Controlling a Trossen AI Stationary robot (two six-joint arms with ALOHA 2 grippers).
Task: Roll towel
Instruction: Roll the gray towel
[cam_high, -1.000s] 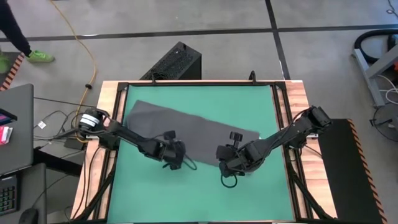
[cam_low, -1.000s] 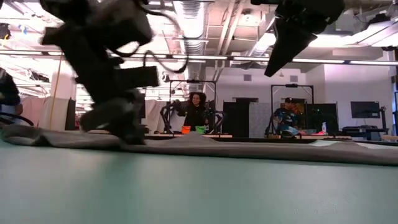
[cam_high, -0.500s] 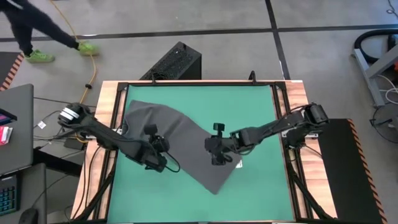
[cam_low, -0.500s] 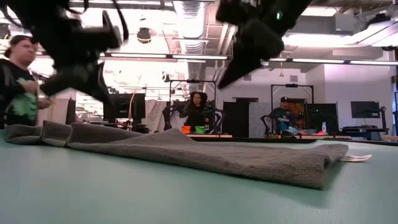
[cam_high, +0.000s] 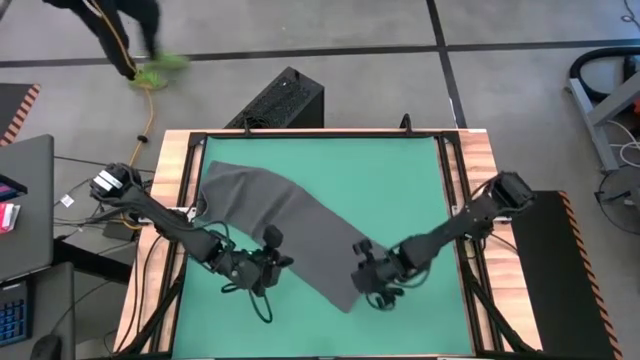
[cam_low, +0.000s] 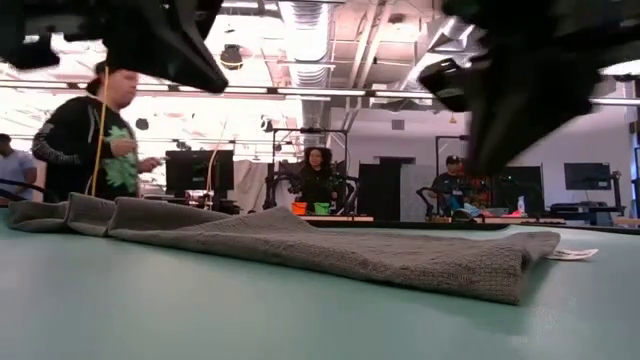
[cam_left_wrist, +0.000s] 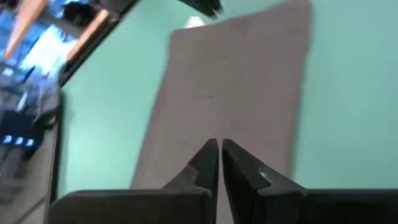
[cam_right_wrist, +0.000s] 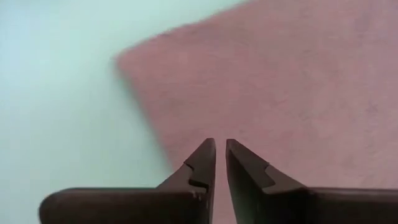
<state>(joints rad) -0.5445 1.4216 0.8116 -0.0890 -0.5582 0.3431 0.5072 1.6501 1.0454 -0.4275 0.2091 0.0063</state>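
Observation:
The dark grey towel (cam_high: 280, 225) lies flat on the green mat. It runs as a slanted strip from the far left to a thick near end (cam_low: 505, 275), with its white tag (cam_low: 572, 254) beside that end. My left gripper (cam_high: 285, 262) hovers just off the towel's near-left edge, fingers together and empty (cam_left_wrist: 219, 144). My right gripper (cam_high: 362, 282) hovers over the towel's near end. Its fingers are nearly together, with nothing between them (cam_right_wrist: 221, 143). In the low view both arms hang clear above the cloth.
A wooden frame (cam_high: 180, 200) borders the mat. A black box (cam_high: 285, 95) stands on the floor beyond the far edge. A person (cam_low: 95, 140) walks past on the left. Bare mat lies at the far right (cam_high: 400, 170) and near left (cam_high: 210, 310).
The towel's right end has swung toward the near edge, so the cloth now lies slanted; its far-left end stayed put. My left gripper has risen off the towel and rolled. My right gripper has come toward the near edge and sunk over the towel's near end.

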